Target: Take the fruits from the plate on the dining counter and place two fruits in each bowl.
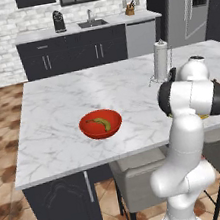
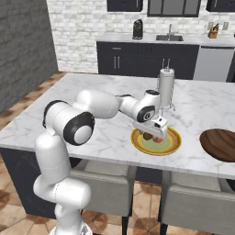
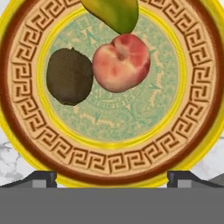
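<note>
Fingertips spread wide and empty, the gripper is poised over the plate, where the peach at upper centre, touching the kiwi, is judged light, soft, roll-prone, best pinched gently across its widest middle.

No text, label, brand or number can be read anywhere. The nearest thing to a sign is on the plate just beyond the gripper tips: a Greek-key band round its rim and a faint pattern on its green centre, neither forming letters.
</note>
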You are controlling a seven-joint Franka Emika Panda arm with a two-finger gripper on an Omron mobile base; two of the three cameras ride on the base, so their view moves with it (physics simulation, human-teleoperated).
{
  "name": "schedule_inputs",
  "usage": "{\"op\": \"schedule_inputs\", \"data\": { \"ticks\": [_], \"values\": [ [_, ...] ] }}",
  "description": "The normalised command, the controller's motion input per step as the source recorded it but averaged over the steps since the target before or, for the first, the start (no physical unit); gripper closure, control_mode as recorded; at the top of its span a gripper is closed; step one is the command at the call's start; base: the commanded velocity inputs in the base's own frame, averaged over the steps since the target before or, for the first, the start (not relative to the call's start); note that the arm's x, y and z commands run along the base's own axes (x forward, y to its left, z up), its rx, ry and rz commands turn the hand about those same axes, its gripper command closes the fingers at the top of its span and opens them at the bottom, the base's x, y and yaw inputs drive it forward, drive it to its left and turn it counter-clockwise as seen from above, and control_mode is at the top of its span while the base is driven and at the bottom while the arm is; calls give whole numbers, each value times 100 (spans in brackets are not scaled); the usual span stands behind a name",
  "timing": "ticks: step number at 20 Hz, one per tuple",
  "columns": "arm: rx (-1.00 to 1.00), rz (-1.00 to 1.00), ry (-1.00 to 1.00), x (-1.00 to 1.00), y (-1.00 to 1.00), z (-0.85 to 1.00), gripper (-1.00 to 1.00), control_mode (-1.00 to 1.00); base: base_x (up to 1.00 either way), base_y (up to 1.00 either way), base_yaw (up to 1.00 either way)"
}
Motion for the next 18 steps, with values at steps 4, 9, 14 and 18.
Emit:
{"op": "schedule_inputs", "data": {
  "ticks": [4, 9, 14, 18],
  "values": [
    [6, 0, 0, 5, -34, 11, -100, -100, 0, 0, 0],
    [3, 0, 0, 28, -18, -4, -100, -100, 0, 0, 0],
    [0, 0, 0, 50, 15, -29, -100, -100, 0, 0, 0],
    [0, 0, 0, 10, -7, -3, -100, -100, 0, 0, 0]
  ]
}}
